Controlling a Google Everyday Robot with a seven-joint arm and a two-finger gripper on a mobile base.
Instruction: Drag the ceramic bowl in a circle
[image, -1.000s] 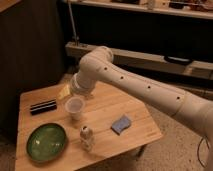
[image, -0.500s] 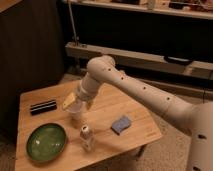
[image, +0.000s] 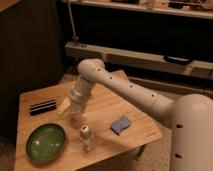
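- Green and glossy, the ceramic bowl (image: 46, 142) sits at the front left corner of the wooden counter (image: 142, 137), wide, shallow and flat on the boards.
- Nothing is touching the bowl; its rim is all in view.
- Over to the white arm (image: 131, 91), sweeping in from the right and bending down over the middle of the counter.
- At its tip, the gripper (image: 75, 111) hangs low over the wood, behind and to the right of the bowl and clearly apart from it.
- Its fingers stand wide apart, and whether anything is between them I cannot tell.
- A yellowish tab (image: 64, 106) juts from the gripper's left side.
- Left of the gripper, a flat black box (image: 42, 107) lies near the back left edge.
- Just right of the bowl, a small clear bottle (image: 87, 138) stands upright.
- Further right, a blue sponge (image: 120, 124) lies flat, well apart from the bowl.
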